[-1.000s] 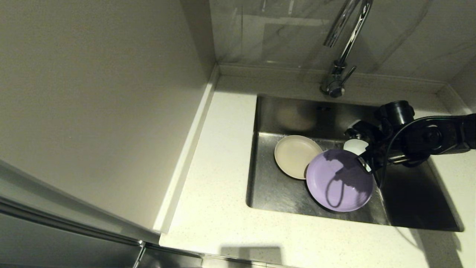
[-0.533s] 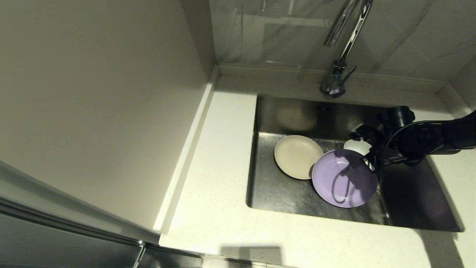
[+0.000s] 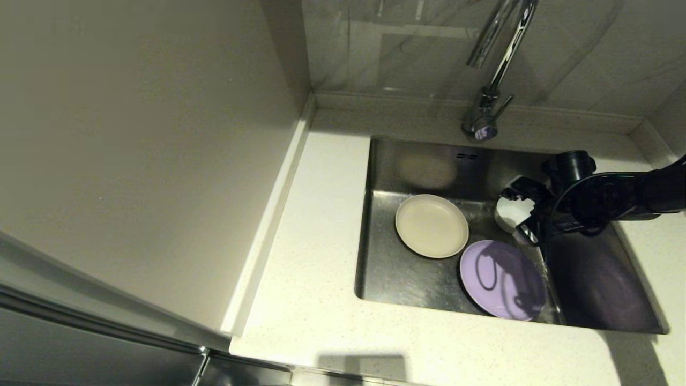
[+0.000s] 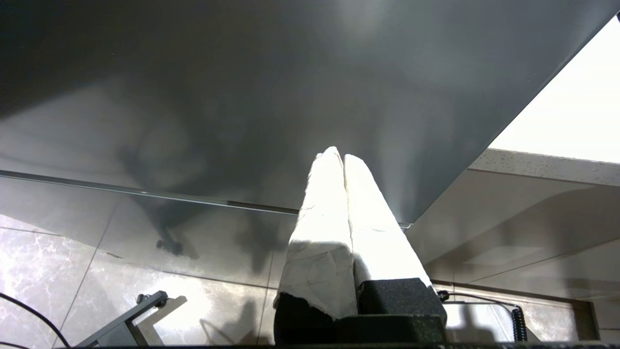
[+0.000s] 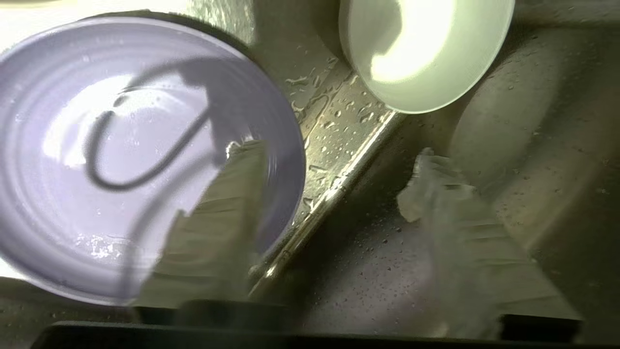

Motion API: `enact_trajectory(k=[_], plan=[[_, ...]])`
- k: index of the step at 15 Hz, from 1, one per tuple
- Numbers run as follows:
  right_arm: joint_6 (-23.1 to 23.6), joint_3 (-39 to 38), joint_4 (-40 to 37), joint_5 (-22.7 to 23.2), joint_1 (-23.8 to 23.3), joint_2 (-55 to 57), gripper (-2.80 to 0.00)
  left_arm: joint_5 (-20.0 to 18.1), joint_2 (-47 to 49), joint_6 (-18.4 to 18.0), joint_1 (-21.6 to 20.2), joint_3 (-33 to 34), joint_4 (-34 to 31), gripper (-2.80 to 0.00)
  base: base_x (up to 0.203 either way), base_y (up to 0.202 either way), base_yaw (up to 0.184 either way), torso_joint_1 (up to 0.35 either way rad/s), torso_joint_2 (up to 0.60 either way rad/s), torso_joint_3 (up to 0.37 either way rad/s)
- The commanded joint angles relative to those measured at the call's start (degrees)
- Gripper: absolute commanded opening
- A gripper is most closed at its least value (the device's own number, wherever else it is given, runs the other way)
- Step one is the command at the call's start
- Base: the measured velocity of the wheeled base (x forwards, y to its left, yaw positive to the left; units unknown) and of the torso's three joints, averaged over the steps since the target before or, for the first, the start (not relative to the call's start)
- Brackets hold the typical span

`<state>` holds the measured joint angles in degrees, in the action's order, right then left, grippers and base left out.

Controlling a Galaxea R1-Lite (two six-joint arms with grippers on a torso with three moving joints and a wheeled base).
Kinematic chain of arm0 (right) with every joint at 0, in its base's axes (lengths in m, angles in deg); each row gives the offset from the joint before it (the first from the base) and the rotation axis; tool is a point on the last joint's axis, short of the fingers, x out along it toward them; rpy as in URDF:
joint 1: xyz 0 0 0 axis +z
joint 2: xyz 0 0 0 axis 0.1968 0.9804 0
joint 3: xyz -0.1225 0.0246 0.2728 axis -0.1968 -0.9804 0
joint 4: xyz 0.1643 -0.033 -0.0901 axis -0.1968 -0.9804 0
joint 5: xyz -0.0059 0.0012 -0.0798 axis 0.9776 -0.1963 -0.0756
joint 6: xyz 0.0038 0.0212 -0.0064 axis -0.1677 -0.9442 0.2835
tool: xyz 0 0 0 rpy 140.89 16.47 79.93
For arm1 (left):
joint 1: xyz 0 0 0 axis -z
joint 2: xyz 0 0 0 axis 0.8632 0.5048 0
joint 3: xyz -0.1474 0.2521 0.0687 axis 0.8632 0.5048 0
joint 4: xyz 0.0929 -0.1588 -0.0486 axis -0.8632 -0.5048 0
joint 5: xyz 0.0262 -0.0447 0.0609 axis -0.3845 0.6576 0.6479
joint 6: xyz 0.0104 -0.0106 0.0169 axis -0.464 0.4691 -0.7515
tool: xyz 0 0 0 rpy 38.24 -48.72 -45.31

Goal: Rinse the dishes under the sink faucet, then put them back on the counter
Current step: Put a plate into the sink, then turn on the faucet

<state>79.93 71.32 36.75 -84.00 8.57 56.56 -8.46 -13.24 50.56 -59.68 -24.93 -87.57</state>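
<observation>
Right gripper [image 3: 524, 213] reaches steeply down into the stainless-steel sink [image 3: 423, 161], jaws apart, empty. Left gripper [image 4: 339, 160] parked, jaws together. In sink: one lilac plate [image 3: 502, 279], one cream-beige plate [image 3: 432, 225], one white bowl [image 3: 509, 212].

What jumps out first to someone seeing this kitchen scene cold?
The lilac plate lies in the sink by its front wall, with the cream plate beside it. The black right gripper hovers open above the sink's right side, next to a white bowl. Behind stands a chrome faucet.
</observation>
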Motion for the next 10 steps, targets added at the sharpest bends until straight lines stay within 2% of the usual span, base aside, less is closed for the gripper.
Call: enact_trajectory(k=[1, 4, 7, 10], plan=[[0.1, 0.0, -0.1, 0.1, 0.0, -1.7, 0.00, 0.0, -0.2, 0.1, 0.0, 0.0, 0.0, -2.80, 0.000, 0.000, 0.000, 0.000, 0.00, 0.000], [-0.5, -0.5, -0.2, 1.6, -0.2, -6.0, 0.00, 0.0, -0.3, 0.1, 0.0, 0.0, 0.0, -2.80, 0.000, 0.000, 0.000, 0.000, 0.00, 0.000], [-4.7, -1.9, -0.1, 5.2, -0.2, -12.3, 0.00, 0.0, -0.2, 0.1, 0.0, 0.0, 0.0, -2.80, 0.000, 0.000, 0.000, 0.000, 0.00, 0.000], [-5.2, -5.6, 0.0, 6.3, -0.7, -19.3, 0.00, 0.0, -0.2, 0.1, 0.0, 0.0, 0.0, -2.80, 0.000, 0.000, 0.000, 0.000, 0.00, 0.000]])
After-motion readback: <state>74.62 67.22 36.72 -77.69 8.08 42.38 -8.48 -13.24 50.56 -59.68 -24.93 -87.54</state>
